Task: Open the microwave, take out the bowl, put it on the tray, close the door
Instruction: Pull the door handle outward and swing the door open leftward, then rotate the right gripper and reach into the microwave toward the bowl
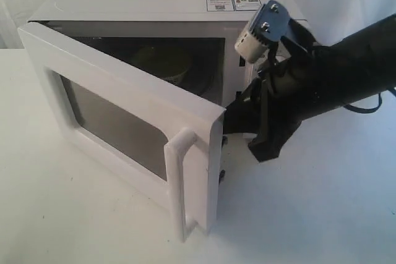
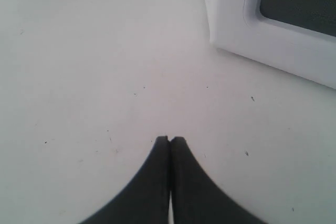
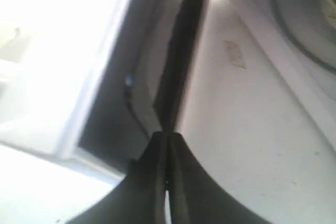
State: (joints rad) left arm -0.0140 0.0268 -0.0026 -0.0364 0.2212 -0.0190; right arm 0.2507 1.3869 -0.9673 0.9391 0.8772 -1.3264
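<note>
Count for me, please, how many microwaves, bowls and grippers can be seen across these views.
microwave: 1
bowl: 1
grippers, namely left gripper and right gripper: 2
Total: 4

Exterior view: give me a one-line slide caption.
Right gripper reaches behind the microwave's half-open door; the bowl sits inside.

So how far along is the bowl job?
Early. The door is partway open, and the right gripper, shut, sits behind its free edge, apparently pushing it wider. The bowl is inside the microwave; taking it out, setting it down and closing the door remain. The left gripper is shut over the table.
</note>
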